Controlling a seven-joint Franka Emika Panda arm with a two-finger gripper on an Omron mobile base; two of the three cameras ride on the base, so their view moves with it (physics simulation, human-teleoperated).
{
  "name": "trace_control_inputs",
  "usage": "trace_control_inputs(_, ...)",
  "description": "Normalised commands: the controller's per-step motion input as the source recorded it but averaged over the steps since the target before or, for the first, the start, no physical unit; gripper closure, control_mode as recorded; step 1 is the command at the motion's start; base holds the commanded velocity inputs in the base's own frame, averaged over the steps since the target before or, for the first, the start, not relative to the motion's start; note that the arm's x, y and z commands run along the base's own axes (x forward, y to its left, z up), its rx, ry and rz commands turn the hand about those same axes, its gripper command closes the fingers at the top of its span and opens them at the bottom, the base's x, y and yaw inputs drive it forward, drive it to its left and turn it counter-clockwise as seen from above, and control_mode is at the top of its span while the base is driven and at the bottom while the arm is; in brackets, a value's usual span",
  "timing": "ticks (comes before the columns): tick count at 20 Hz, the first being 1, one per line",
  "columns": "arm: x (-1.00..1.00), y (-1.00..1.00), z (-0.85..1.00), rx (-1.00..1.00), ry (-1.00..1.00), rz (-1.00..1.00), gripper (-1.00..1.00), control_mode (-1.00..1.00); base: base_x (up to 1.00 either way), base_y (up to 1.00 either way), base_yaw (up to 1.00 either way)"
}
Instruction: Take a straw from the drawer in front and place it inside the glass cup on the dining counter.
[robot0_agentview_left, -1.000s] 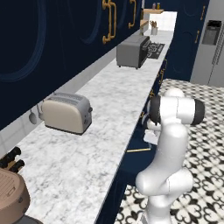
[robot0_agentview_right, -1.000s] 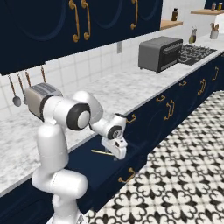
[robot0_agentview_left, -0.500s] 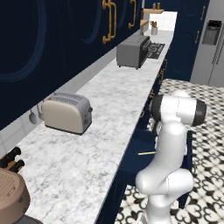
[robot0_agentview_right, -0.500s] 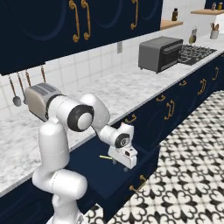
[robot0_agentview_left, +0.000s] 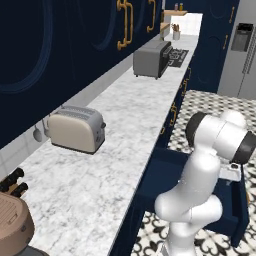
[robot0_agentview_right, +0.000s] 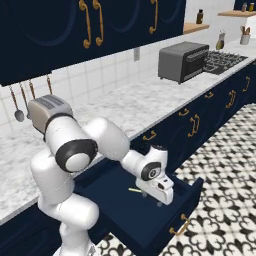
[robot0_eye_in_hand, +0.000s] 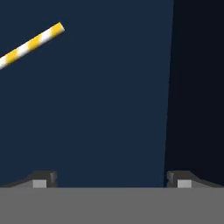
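The thin straw, banded yellow and white, lies flat on the smooth navy floor of the pulled-out drawer, off to one side of the claw. The claw hangs above it spread wide and empty. A rounded metal toaster sits on the marble bench.

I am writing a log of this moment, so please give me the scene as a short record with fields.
drawer: pulled open, brass handle on its front
straw: lies flat on the drawer floor, yellow and white stripes
gripper: open, over the drawer floor, holds nothing
straw versus gripper: apart, straw off to one side of the fingers
worktop: toaster, toaster oven
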Motion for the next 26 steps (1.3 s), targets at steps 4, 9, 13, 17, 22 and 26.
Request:
trace_control_inputs(4,0.29,0.81,0.90,-0.12,-0.01,-0.01,-1.00,-1.00,0.00,0.00,0.00)
trace_control_inputs(9,0.35,0.22,0.07,-0.03,0.01,-0.10,-1.00,-1.00,0.00,0.00,0.00)
trace_control_inputs(13,0.06,0.00,-0.22,0.00,0.00,-0.20,-1.00,-1.00,0.00,0.00,0.00)
trace_control_inputs(17,0.26,0.00,-0.12,0.00,0.00,-0.19,-1.00,-1.00,0.00,0.00,0.00)
trace_control_inputs(22,0.38,-0.03,-0.15,0.00,-0.01,-0.15,-1.00,-1.00,0.00,0.00,0.00)
trace_control_inputs(26,0.15,-0.14,-0.27,0.00,-0.07,-0.10,-1.00,-1.00,0.00,0.00,0.00)
